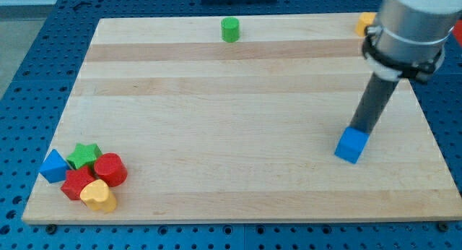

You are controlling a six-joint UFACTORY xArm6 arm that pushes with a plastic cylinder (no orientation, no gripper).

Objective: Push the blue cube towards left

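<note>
The blue cube point(351, 145) sits on the wooden board point(231, 120) at the view's lower right. My tip point(359, 128) is at the cube's upper right edge, touching or almost touching it. The dark rod rises from there to the grey arm body point(408, 26) at the view's top right.
A green cylinder point(229, 29) stands near the top edge. An orange block point(365, 23) is at the top right, partly hidden by the arm. At the lower left lies a cluster: blue triangular block point(53, 166), green star point(84, 155), red cylinder point(110, 169), red block point(76, 183), yellow heart point(98, 196).
</note>
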